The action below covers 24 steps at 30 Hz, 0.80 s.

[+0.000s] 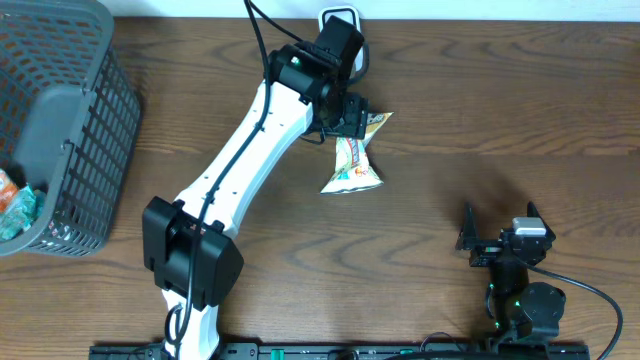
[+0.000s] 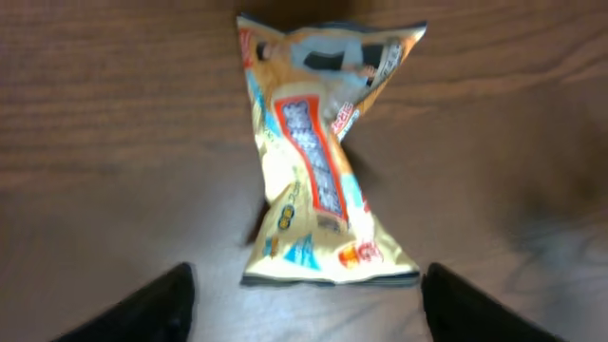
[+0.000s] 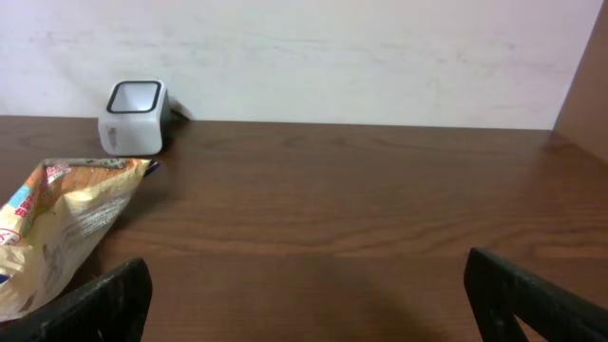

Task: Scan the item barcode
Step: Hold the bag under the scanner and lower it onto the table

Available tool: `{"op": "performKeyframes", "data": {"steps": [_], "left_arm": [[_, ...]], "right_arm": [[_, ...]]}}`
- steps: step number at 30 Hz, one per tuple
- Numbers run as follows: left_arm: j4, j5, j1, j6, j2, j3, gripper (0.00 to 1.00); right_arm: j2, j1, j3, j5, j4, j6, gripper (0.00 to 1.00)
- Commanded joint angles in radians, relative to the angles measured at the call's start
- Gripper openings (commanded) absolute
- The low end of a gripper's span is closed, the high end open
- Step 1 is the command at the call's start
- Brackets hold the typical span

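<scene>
A yellow snack packet (image 1: 354, 162) with orange and blue print lies flat and twisted on the wooden table. In the left wrist view the snack packet (image 2: 318, 161) stretches away from the camera, its sealed end just ahead of the fingers. My left gripper (image 1: 352, 116) hovers over the packet's far end. The left gripper (image 2: 309, 313) is open, its dark fingers on either side and touching nothing. A white barcode scanner (image 3: 133, 116) stands at the table's back edge; overhead, the scanner (image 1: 340, 17) is partly hidden by the left arm. My right gripper (image 1: 500, 236) rests open at the front right, and the right gripper (image 3: 304, 304) holds nothing.
A grey mesh basket (image 1: 75, 120) stands at the far left with a few packaged goods (image 1: 15, 205) inside. A pale wall runs behind the table. The left arm (image 1: 240, 160) reaches diagonally across the table's middle.
</scene>
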Motion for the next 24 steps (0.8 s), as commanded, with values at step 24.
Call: {"op": "performKeyframes", "data": {"steps": [24], "left_arm": [[0.789, -0.022, -0.117, -0.093, 0.008, -0.655, 0.28]], "right_arm": [[-0.005, -0.008, -0.002, 0.005, -0.005, -0.008, 0.99]]}}
